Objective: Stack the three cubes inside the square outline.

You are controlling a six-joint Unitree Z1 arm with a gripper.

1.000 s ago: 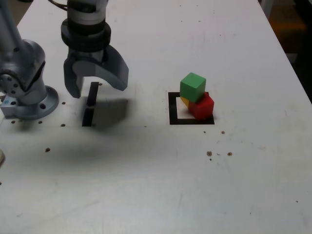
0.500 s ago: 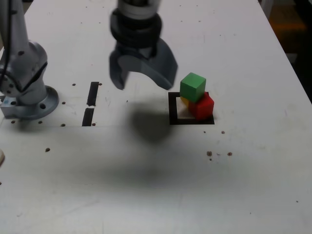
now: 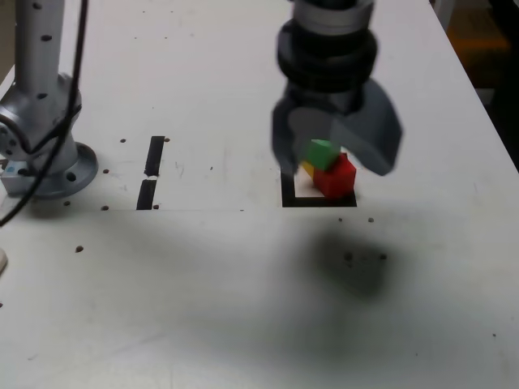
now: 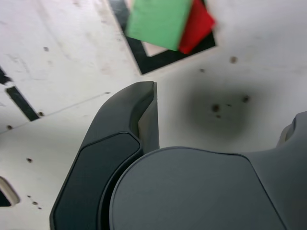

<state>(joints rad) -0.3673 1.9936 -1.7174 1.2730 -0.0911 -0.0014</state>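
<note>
The exterior view looked down from high in front across the white desk (image 3: 203, 308), taking in most of it. The wrist view sat close above, facing down past its own fingers (image 4: 120, 158). Both shared the square outline (image 3: 289, 188) and stacked cubes (image 3: 328, 162).

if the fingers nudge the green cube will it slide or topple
Probably topple: the green cube sits skewed on the red cube and yellow cube, not squarely. It looks rigid and small, likely light, so a slight bump may knock it off. The gripper is open above.

Robot lab bench.
White drilled table (image 3: 203, 308), black tape strips (image 3: 151, 172), bolted arm base (image 3: 49, 166).
</note>
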